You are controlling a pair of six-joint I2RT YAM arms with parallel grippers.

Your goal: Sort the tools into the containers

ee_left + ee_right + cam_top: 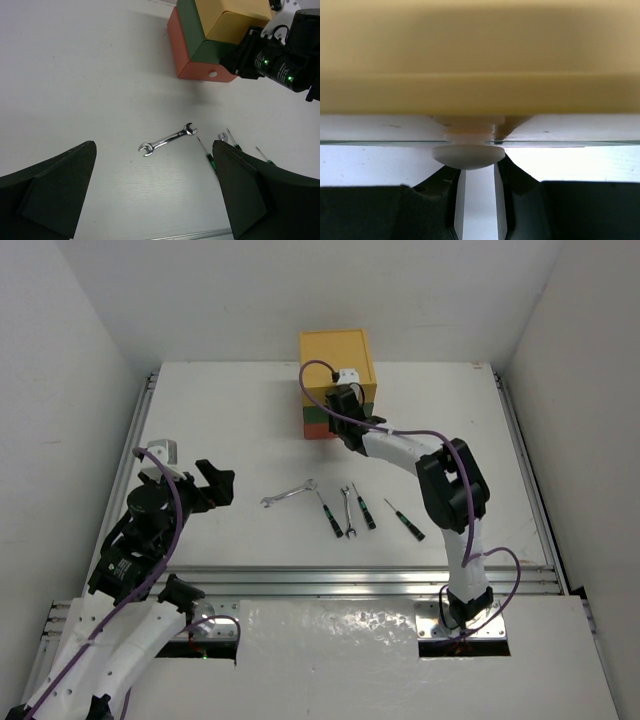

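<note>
Your right gripper (pixel 478 172), top centre of the overhead view, sits narrowed around the green drawer's (pixel 480 50) knob (pixel 468 156); you can't tell whether it truly clamps. A shallow bite could slip off as you pull, or drag the whole chest (pixel 316 426). The left gripper (pixel 218 485) hangs spread and empty at left, with the tools (pixel 289 494) in mid-frame.
</note>
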